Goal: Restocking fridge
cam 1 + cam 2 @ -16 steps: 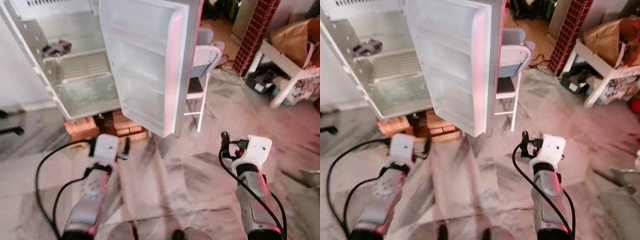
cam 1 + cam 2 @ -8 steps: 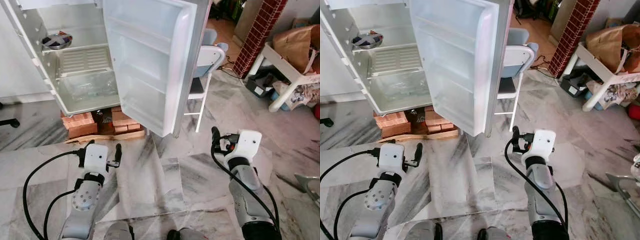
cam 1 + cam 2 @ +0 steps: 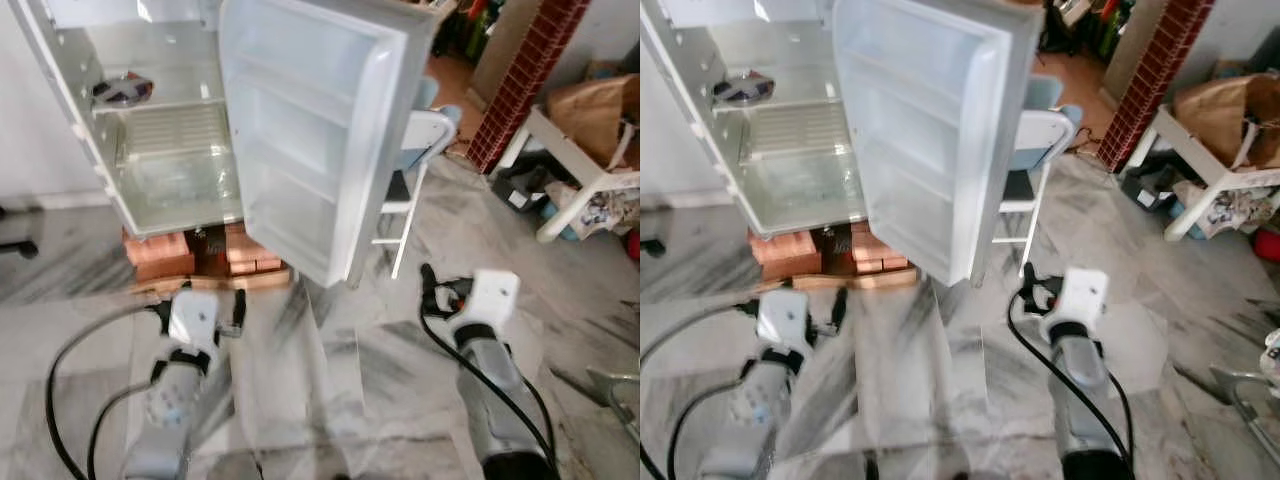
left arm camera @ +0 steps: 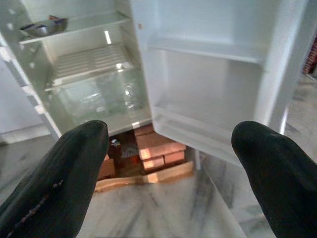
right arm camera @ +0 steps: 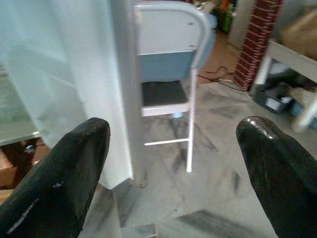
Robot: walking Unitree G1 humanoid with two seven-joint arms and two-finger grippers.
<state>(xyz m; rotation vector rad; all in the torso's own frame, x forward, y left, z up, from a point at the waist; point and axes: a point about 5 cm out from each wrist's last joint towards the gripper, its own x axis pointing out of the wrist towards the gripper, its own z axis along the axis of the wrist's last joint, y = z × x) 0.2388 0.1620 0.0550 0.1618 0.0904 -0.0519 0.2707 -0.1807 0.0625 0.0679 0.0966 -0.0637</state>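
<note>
- A marble-tiled floor (image 3: 330,360) spreads below the robot, with a brick pillar (image 3: 520,80) to the right.
- The white fridge (image 3: 170,190) rests on bricks (image 3: 160,250), its door (image 3: 310,150) swung open; a small bowl (image 3: 120,90) sits on its upper shelf.
- A chair (image 3: 1035,170) stands behind the door.
- The left gripper (image 4: 168,168) and right gripper (image 5: 173,168) hover low, jaws apart, holding nothing.

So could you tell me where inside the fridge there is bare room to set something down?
The wire shelf and glass floor are bare, as are the door racks. The top shelf holds a bowl at its left.
</note>
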